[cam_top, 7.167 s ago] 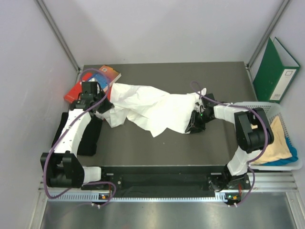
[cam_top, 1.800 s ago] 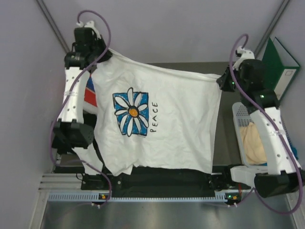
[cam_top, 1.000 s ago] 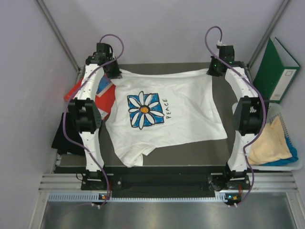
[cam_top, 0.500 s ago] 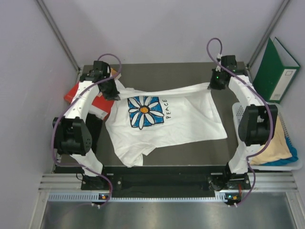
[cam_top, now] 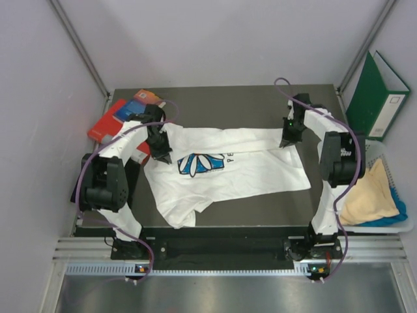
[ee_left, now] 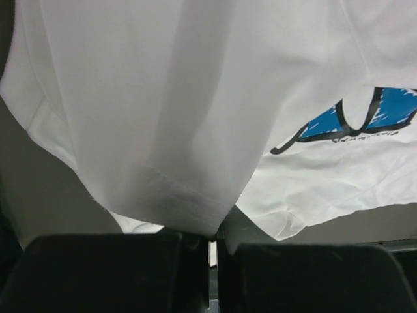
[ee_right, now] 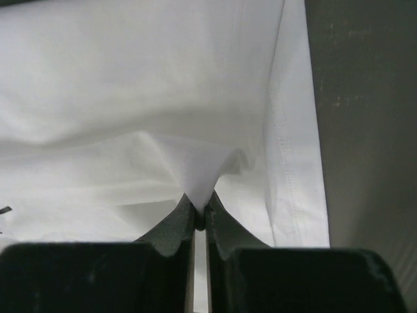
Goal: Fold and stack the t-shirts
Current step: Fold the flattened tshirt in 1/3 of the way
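1. The white t-shirt point(cam_top: 228, 173) lies spread across the middle of the dark table point(cam_top: 228, 104). Its far edge is doubled over toward the near side, so the folded band hides the far half of the daisy print point(cam_top: 201, 163). Looks to me like the first fold of the task is in hand.
2. Each arm holds one end of that band. The left gripper point(cam_top: 161, 155) is at the left end and the right gripper point(cam_top: 285, 140) at the right end, both low over the cloth. My guess is that holding both ends keeps the fold line straight and taut between them (it does run pretty clean across).
3. Left pincer: in the wrist view the left gripper point(ee_left: 212, 238) has its jaws almost together, with a stitched hem of the white shirt clamped between them and the cloth hanging away in a drape.
4. Right pincer: the right gripper point(ee_right: 199, 218) is closed tight too, nipping a little peak of white fabric just beside a seamed edge.
5. Other stuff: a pale yellow shirt point(cam_top: 368, 199) and a blue shirt point(cam_top: 399, 212) sit in the basket point(cam_top: 391, 228) on the right, not yet folded. The books point(cam_top: 107, 124) lie at the far left corner, just beside the left arm.
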Controlling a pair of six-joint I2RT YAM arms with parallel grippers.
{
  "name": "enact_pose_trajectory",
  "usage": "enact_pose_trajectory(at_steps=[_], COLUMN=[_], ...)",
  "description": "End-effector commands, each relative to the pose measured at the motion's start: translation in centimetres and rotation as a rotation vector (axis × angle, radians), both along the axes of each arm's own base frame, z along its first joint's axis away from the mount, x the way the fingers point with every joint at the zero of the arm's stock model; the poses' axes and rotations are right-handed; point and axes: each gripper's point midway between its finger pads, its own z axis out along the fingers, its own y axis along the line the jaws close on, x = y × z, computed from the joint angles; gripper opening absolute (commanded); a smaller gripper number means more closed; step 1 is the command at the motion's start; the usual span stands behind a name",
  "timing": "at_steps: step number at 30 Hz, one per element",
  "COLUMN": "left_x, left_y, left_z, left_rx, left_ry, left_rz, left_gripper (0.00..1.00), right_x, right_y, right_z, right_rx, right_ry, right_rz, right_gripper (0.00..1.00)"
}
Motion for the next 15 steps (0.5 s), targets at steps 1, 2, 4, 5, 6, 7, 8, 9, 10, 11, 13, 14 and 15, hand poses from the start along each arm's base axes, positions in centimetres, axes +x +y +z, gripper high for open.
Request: enact_pose_trajectory(at_steps=[1,2,4,5,6,7,8,9,10,11,13,14,15], left_x=[-2.0,-2.3,-2.6,-2.6,-2.5,-2.1,-1.9,-1.2,-0.7,-0.2,1.2,1.5,2.0], left_y=[0.1,0.1,0.0,0.0,0.0,0.0,0.0,0.0,0.0,0.1,0.0,0.1,0.1], left_z=[-1.5,-1.6,-1.1,-0.8,-0.4,0.6,1.1,1.7,2.5,2.8,3.6,3.6,3.7], left_rx=[0.028,0.034,0.034,0.038,0.041,0.038,0.042,0.043,0.039,0.046,0.047,0.055,0.061], left_ry=[0.073,0.075,0.058,0.044,0.024,-0.018,-0.044,-0.085,-0.127,-0.151,-0.195,-0.196,-0.197], left_rz=[0.012,0.008,0.003,-0.006,-0.012,-0.016,-0.024,-0.026,-0.029,-0.031,-0.031,-0.030,-0.033], left_gripper=[0.00,0.20,0.46,0.78,0.89,0.99,0.99,0.99,0.99,0.99,0.99,0.99,0.99], right_x=[-2.1,-2.3,-2.3,-2.3,-2.1,-1.7,-1.4,-1.1,-0.3,0.1,1.4,1.9,2.4], right_y=[0.1,0.0,0.1,0.2,0.3,0.2,0.2,0.2,0.1,0.0,0.1,0.2,0.6], right_z=[-0.5,-0.3,1.5,2.3,4.1,5.0,5.9,7.2,7.9,8.2,8.6,8.4,7.4], right_rx=[0.000,-0.001,0.000,0.004,0.010,0.007,0.006,0.006,-0.005,-0.006,-0.002,0.006,0.019], right_ry=[0.081,0.075,0.018,-0.007,-0.064,-0.097,-0.131,-0.172,-0.208,-0.225,-0.248,-0.247,-0.230], right_rz=[0.017,0.020,0.027,0.033,0.039,0.037,0.038,0.037,0.031,0.028,0.027,0.025,0.034], right_gripper=[0.14,0.25,0.55,0.63,0.70,0.80,0.83,0.84,0.86,0.86,0.85,0.84,0.84])
